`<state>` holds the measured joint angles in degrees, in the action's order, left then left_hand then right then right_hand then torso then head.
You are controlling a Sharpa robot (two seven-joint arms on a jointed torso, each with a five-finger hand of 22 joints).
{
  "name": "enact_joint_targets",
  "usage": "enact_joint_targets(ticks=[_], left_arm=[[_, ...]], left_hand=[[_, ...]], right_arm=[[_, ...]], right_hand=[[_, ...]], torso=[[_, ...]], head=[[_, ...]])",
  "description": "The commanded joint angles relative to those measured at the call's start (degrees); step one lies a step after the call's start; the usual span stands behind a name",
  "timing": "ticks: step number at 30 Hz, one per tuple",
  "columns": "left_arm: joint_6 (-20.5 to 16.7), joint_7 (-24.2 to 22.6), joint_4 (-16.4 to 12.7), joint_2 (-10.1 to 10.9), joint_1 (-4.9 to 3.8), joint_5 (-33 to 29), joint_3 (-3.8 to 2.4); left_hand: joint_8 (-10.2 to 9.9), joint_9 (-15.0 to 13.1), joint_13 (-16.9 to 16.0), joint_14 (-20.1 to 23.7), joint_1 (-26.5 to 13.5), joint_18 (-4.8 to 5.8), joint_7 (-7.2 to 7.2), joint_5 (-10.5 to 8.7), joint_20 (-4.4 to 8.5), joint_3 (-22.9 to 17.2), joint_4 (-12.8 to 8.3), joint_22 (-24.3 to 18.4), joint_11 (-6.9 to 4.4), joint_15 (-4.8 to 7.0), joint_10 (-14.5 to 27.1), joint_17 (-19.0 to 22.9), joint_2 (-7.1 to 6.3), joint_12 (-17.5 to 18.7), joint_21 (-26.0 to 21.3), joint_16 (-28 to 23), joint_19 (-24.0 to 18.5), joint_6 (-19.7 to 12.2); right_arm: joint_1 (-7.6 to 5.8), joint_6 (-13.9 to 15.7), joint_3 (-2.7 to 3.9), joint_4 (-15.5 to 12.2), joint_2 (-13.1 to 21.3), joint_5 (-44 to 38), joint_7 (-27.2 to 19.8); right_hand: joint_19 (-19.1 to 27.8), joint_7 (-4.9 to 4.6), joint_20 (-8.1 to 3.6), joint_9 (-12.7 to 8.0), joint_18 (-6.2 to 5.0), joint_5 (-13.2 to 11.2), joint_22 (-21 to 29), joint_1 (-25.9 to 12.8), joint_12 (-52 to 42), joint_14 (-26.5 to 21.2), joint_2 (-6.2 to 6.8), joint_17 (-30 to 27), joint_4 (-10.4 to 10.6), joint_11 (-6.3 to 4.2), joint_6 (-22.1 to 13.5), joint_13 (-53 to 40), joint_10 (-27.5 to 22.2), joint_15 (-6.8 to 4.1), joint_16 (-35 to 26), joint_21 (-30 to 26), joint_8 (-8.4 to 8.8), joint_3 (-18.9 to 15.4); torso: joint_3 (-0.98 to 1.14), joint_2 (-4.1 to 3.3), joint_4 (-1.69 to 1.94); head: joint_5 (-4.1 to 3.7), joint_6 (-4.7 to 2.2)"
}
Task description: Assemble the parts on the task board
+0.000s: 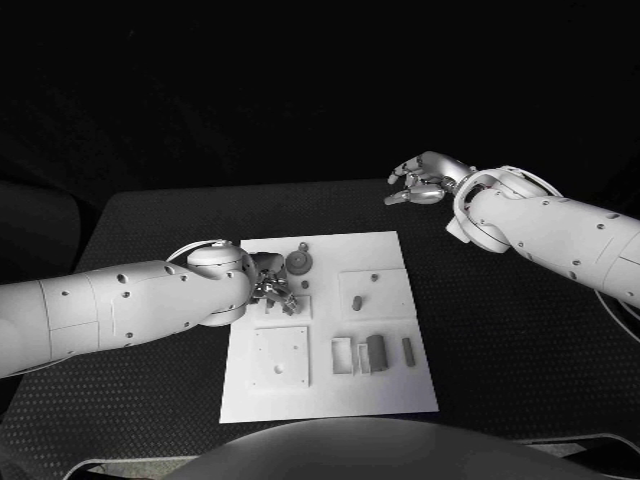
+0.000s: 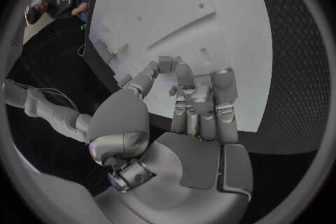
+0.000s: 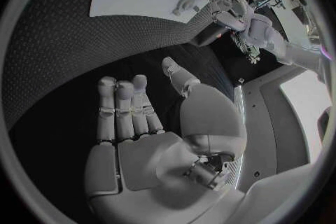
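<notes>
Task board [image 1: 392, 380]: white plate lying flat at the middle of the black desk [image 1: 522, 330], rigid, with recessed squares and small holes. I judge it stiff and stable under pressing.

Parts: small grey pieces. A round disc-like part [image 1: 301, 264] sits at the board's far edge, just beside my left hand [image 1: 273, 291]. A short peg [image 1: 356, 300] stands in the right-hand square. Upright blocks [image 1: 374, 352] stand in a row near the board's near right portion. I judge all of them light, hard and smooth, likely to slip or tip if nudged; best taken by opposite side faces with a fingertip pinch, low down, not by the top.

Left hand: over the board's far left portion, fingers curled together above the surface in the left wrist view. Whether a small part sits between the fingertips I cannot tell.

Right hand [image 1: 424, 178]: well apart from the board, above the desk's far right side, fingers spread and holding nothing, as the right wrist view confirms.
</notes>
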<state>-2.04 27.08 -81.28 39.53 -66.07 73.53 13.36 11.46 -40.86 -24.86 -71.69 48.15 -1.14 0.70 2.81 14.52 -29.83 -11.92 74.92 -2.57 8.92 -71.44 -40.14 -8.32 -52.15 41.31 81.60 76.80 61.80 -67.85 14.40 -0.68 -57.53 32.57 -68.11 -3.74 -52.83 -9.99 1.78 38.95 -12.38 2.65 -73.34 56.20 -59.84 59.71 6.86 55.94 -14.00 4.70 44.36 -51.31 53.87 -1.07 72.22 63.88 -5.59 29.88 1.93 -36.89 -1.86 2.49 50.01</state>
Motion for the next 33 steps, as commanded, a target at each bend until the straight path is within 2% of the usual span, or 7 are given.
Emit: enact_joint_targets(ticks=[1,6,9,21,24,27,33], left_arm=[[1.3,-1.0,-0.2,0.2,0.33,-0.2,0.26],[1.4,-1.8,-0.1,0.4,0.33,-0.2,0.23],[1.4,-2.1,-0.2,0.5,0.33,-0.8,0.22],[1.3,-2.4,-0.2,1.2,0.33,-1.7,0.21],[1.0,-2.4,-0.1,1.5,0.33,-2.0,0.20],[0.7,-2.5,0.1,1.7,0.33,-2.5,0.19],[1.0,-2.7,0.0,2.1,0.31,-3.9,0.16]], left_hand=[[-0.3,0.3,-0.1,-0.3,-0.1,-4.76,3.57,0.27,-0.19,0.2,0.4,1.0,0.24,-0.25,-0.2,0.0,0.30,-0.3,0.1,0.3,0.2,-4.0],[-1.1,1.2,0.0,-0.2,-0.1,-5.00,3.91,0.29,-0.44,0.0,0.7,1.0,0.57,-0.56,-0.1,0.0,0.65,-0.4,0.2,0.4,0.1,-5.1],[-1.2,1.6,0.0,-0.2,0.1,-5.12,3.99,0.28,-0.55,-0.2,0.7,1.0,0.64,-0.63,-0.1,0.0,1.61,-0.4,0.2,0.4,0.1,-5.1],[-2.3,3.5,-0.1,-0.3,1.1,-5.68,4.59,0.29,-1.13,-0.2,-0.9,1.1,1.20,-1.18,-0.2,-0.1,7.25,-0.7,0.5,0.6,0.1,-6.6],[-2.3,4.1,0.0,-0.4,1.8,-5.82,4.70,0.04,-1.33,-3.0,0.3,1.0,1.30,-1.29,-0.2,0.0,6.33,-0.7,0.4,0.6,0.1,-6.5],[-2.2,4.3,0.0,-0.4,1.7,-5.86,4.68,0.00,-1.36,-3.4,0.5,1.0,1.30,-1.29,-0.2,0.0,5.52,-0.8,0.5,0.6,0.2,-6.4],[-2.0,4.5,0.0,-0.4,2.0,-5.92,4.62,0.02,-1.38,-4.2,0.6,1.0,1.25,-1.24,-0.1,0.1,5.65,-0.7,0.5,0.5,0.2,-6.0]], right_arm=[[0.11,-1.0,0.02,0.0,0.1,-0.2,-0.2],[0.45,-1.4,0.02,0.0,0.2,-0.2,-0.4],[0.75,-1.5,0.02,0.0,0.3,-0.2,-0.4],[0.80,-1.6,0.02,-0.1,0.4,-0.2,-0.4],[0.80,-1.6,0.02,-0.2,0.5,-0.2,-0.4],[0.81,-1.5,0.02,-0.3,0.6,-0.2,-0.4],[0.81,-1.5,0.02,-0.4,0.7,-0.2,-0.4]], right_hand=[[-0.1,-1.22,-0.39,-0.1,-2.62,0.1,0.1,-0.5,-0.3,-0.1,-0.07,-0.1,0.2,-0.01,-0.8,0.1,-0.4,-0.43,0.1,-0.2,-0.27,-0.2],[-0.1,-1.21,-0.40,-0.1,-2.62,0.1,0.1,-0.4,-0.3,-0.1,-0.09,-0.1,0.2,-0.01,-0.8,0.1,-0.4,-0.43,0.1,-0.2,-0.28,-0.2],[-0.1,-1.21,-0.41,-0.1,-2.62,0.1,0.1,-0.3,-0.3,-0.1,-0.09,-0.1,0.1,-0.01,-0.8,0.1,-0.4,-0.44,0.1,-0.2,-0.28,-0.1],[-0.1,-1.21,-0.41,-0.1,-2.62,0.1,0.1,-0.3,-0.3,-0.1,-0.09,-0.1,0.1,-0.01,-0.8,0.1,-0.4,-0.44,0.1,-0.2,-0.29,-0.1],[-0.1,-1.21,-0.41,-0.1,-2.62,0.1,0.1,-0.3,-0.3,-0.1,-0.08,-0.1,0.1,-0.01,-0.8,0.1,-0.4,-0.44,0.1,-0.2,-0.29,-0.1],[-0.1,-1.21,-0.41,-0.1,-2.62,0.1,0.1,-0.3,-0.3,-0.1,-0.07,-0.1,0.1,-0.01,-0.8,0.1,-0.4,-0.44,0.1,-0.2,-0.29,-0.1],[-0.1,-1.21,-0.42,-0.1,-2.62,0.1,0.1,-0.3,-0.3,-0.1,-0.06,-0.1,0.1,-0.01,-0.8,0.1,-0.4,-0.44,0.1,-0.2,-0.30,-0.2]], torso=[[0.01,0.00,0.02],[0.01,-0.01,0.04],[-0.02,-0.04,-0.05],[0.06,0.01,-0.02],[0.03,0.01,0.00],[0.04,0.02,0.01],[0.05,0.02,-0.02]], head=[[-0.03,-0.01],[-0.06,-0.01],[0.08,-0.01],[-0.01,-0.01],[-0.03,-0.01],[-0.03,-0.01],[0.00,-0.01]])
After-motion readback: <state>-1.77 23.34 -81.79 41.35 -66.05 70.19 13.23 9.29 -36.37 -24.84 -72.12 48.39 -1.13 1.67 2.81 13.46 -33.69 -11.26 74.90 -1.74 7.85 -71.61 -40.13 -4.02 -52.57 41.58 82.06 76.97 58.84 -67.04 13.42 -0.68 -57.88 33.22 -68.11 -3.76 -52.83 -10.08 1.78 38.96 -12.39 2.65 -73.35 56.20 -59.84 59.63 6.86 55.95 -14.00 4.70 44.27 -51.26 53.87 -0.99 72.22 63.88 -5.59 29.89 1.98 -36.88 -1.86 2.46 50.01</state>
